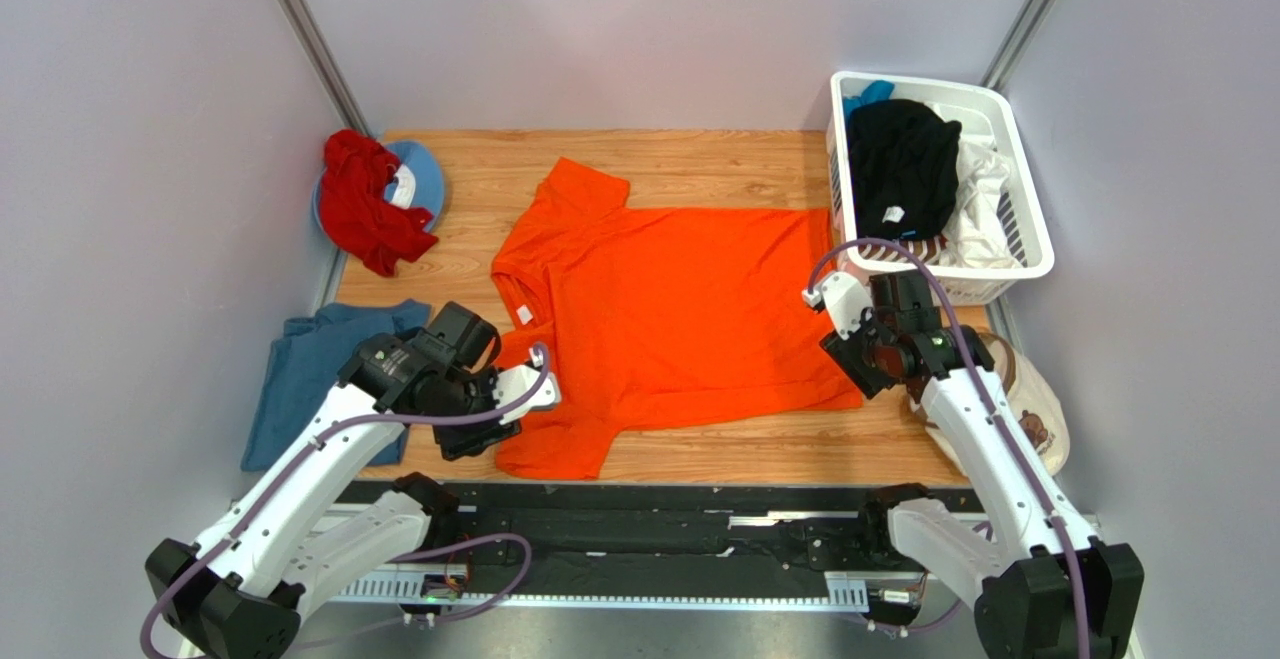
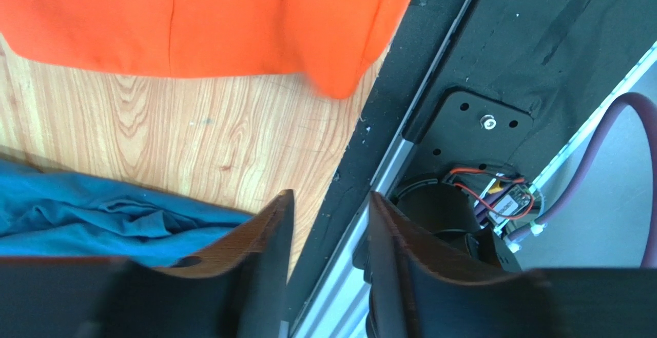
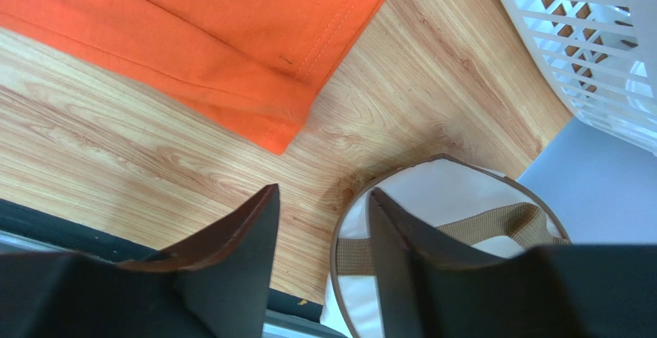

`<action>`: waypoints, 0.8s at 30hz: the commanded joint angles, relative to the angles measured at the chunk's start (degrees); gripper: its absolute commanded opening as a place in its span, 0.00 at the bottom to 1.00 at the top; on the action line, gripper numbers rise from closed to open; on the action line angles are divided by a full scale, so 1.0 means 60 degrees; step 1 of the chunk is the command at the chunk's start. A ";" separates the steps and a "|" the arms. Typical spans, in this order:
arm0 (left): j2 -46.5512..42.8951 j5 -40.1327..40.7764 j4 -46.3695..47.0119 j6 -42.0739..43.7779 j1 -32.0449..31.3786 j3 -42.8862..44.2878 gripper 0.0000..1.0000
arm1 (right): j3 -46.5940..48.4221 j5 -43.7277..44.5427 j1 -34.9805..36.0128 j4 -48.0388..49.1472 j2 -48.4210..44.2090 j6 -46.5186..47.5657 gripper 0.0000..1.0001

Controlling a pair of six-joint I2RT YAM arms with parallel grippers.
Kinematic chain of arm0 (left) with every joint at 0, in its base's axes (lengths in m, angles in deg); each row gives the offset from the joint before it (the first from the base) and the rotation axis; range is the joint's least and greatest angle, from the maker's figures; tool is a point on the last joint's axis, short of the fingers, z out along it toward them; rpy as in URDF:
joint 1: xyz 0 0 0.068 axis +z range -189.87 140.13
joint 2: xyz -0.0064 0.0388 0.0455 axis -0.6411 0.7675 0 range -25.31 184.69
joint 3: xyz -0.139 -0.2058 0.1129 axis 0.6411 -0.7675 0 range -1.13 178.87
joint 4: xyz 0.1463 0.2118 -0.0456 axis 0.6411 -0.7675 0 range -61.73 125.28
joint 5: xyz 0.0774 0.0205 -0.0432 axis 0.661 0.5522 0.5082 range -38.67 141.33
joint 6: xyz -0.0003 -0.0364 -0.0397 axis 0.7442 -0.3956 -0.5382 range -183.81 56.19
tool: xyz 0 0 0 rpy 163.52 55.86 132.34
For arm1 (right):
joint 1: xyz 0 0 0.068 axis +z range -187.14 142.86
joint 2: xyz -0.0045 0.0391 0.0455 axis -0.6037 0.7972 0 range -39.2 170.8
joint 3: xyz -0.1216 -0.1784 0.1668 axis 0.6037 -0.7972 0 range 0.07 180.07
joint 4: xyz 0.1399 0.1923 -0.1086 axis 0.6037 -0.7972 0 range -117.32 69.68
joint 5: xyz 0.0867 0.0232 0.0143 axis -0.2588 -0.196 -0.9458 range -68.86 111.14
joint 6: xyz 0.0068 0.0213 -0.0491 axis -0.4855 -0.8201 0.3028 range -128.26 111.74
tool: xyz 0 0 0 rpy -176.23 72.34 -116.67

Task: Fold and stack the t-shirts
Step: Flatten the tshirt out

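Observation:
An orange t-shirt lies spread flat in the middle of the wooden table. A dusty blue t-shirt lies rumpled at the left edge. My left gripper hovers by the orange shirt's near sleeve. In the left wrist view this gripper is open and empty, with the orange hem ahead and the blue shirt to the left. My right gripper is at the orange shirt's near right corner. Seen from the right wrist, it is open with nothing between the fingers.
A white basket at the back right holds a black t-shirt and a white one. A red cloth lies at the back left. A beige bag sits at the near right, by the right fingers.

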 commanded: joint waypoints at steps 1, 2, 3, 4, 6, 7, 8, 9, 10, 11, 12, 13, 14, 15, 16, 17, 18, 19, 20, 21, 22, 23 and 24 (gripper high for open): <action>-0.0378 -0.0106 -0.0456 0.0052 -0.0072 0.0122 0.54 | -0.0031 0.0274 0.0014 -0.0190 -0.0406 -0.0018 0.57; -0.0407 -0.0106 -0.0471 0.0111 -0.0058 0.0166 0.54 | -0.0017 0.0333 0.0028 -0.0205 -0.0421 0.0011 0.59; -0.0422 -0.0048 -0.0472 0.0170 -0.0058 0.0239 0.55 | 0.0027 0.0348 0.0014 -0.0190 -0.0465 0.0026 0.61; -0.0451 0.0011 -0.0298 0.0257 -0.0058 0.0356 0.55 | 0.0100 0.0362 0.0014 -0.0118 -0.0451 0.0055 0.63; -0.0481 0.0404 0.0083 0.0360 -0.0058 0.0488 0.56 | 0.0261 0.0348 0.0014 0.0072 -0.0363 0.0026 0.65; -0.0510 0.0566 0.0781 0.0491 -0.0058 0.0561 0.58 | 0.0450 0.0348 0.0028 0.0335 -0.0203 -0.0017 0.66; -0.0539 0.0742 0.1252 0.0565 -0.0058 0.0562 0.60 | 0.0539 0.0362 0.0028 0.0497 -0.0056 -0.0061 0.67; -0.0525 0.1048 0.1793 0.0638 -0.0058 0.0518 0.62 | 0.0656 0.0392 0.0028 0.0701 0.0090 -0.0105 0.67; -0.0394 0.1182 0.2988 0.0697 -0.0058 0.0460 0.66 | 0.0788 0.0421 0.0028 0.0907 0.0266 -0.0149 0.68; -0.0234 0.1314 0.3595 0.0712 -0.0058 0.0430 0.68 | 0.1065 0.0479 0.0014 0.1358 0.0760 -0.0266 0.68; -0.0014 0.1547 0.4195 0.0712 -0.0058 0.0430 0.69 | 0.1241 0.0509 0.0028 0.1609 0.1012 -0.0368 0.68; 0.0611 0.1622 0.5231 0.0828 -0.0043 0.0503 0.69 | 0.1417 0.0553 0.0014 0.1844 0.1319 -0.0442 0.68; 0.0980 0.1623 0.5792 0.0830 -0.0029 0.0532 0.70 | 0.1811 0.0611 0.0043 0.2325 0.1873 -0.0501 0.68; 0.1361 0.2014 0.6349 0.0844 0.0131 0.0591 0.70 | 0.2032 0.0655 0.0043 0.2561 0.2212 -0.0661 0.68; 0.2148 0.1975 0.7210 0.0917 0.0263 0.0852 0.71 | 0.2237 0.0757 0.0043 0.3028 0.2491 -0.0706 0.68; 0.2533 0.1945 0.7654 0.0888 0.0439 0.1029 0.72 | 0.2486 0.0802 0.0086 0.3221 0.2755 -0.0764 0.68; 0.2928 0.1727 0.8006 0.0874 0.0846 0.1248 0.74 | 0.2938 0.0932 0.0087 0.3412 0.3381 -0.0794 0.68; 0.3744 0.1711 0.8474 0.0816 0.1068 0.1816 0.76 | 0.3232 0.1021 0.0087 0.3587 0.3663 -0.0794 0.68; 0.4144 0.1450 0.8696 0.0786 0.1273 0.2141 0.77 | 0.3467 0.1210 0.0130 0.3879 0.4028 -0.0765 0.68; 0.4568 0.1287 0.8829 0.0786 0.1638 0.2506 0.77 | 0.3977 0.1328 0.0131 0.4013 0.4598 -0.0721 0.68; 0.5457 0.1286 0.9091 0.0771 0.1787 0.3221 0.78 | 0.4229 0.1431 0.0131 0.4232 0.4966 -0.0663 0.69; 0.5901 0.1329 0.9195 0.0800 0.1904 0.3605 0.78 | 0.4478 0.1606 0.0145 0.4306 0.5274 -0.0604 0.69; 0.6761 0.1359 0.9327 0.0815 0.2094 0.4348 0.78 | 0.5003 0.1680 0.0145 0.4351 0.5930 -0.0575 0.68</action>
